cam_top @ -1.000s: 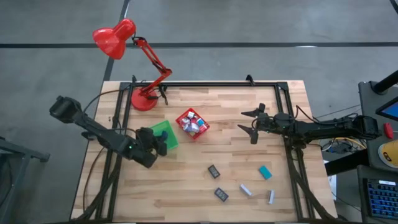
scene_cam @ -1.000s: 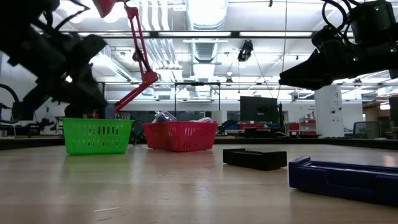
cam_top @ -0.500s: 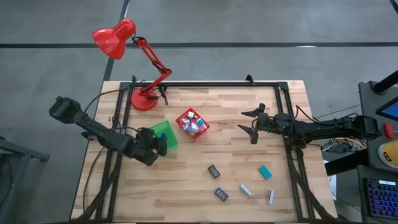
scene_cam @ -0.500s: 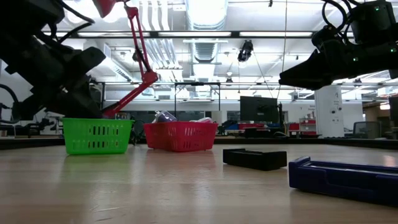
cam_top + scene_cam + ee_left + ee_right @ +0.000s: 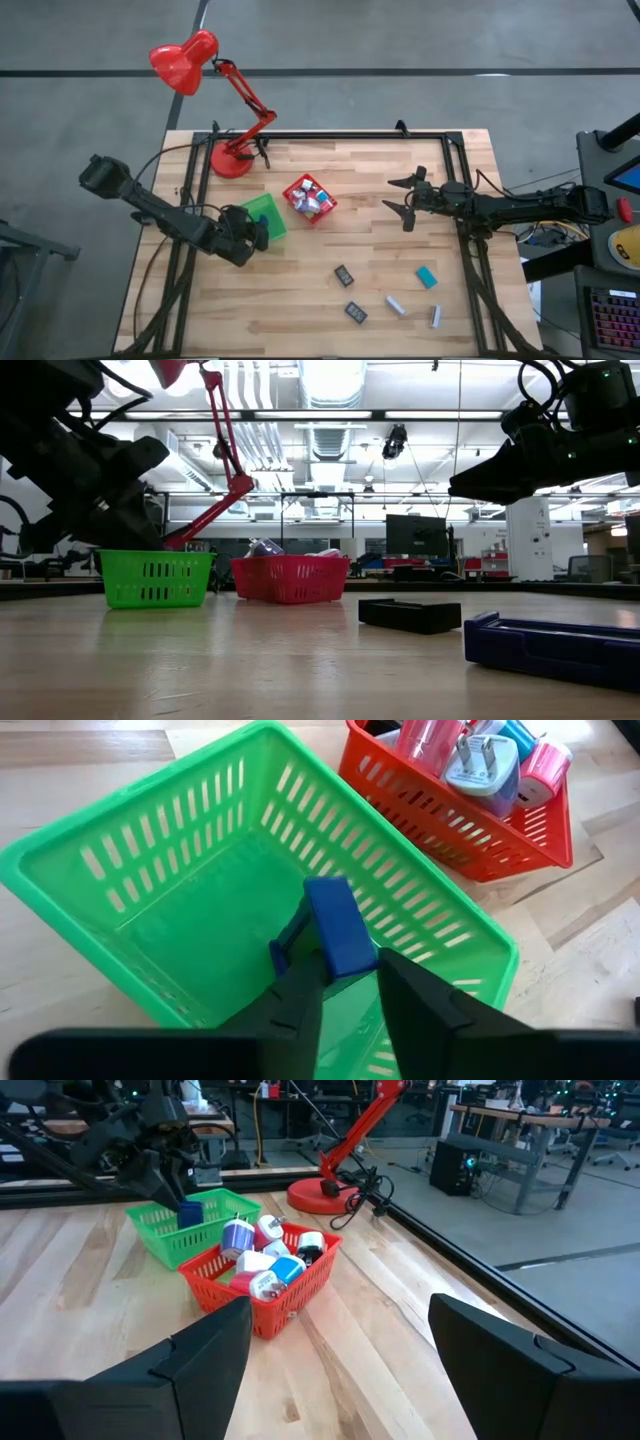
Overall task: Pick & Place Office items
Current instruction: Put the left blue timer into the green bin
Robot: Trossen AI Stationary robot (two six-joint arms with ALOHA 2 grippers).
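Left end effector [image 5: 348,982] advanced over green bin [image 5: 120,880]; blue block [image 5: 338,925] between fingertips.

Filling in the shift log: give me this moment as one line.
left pincer: blue block between fingers, over green bin | right pincer: open, waiting mid-table | red bin: holds items
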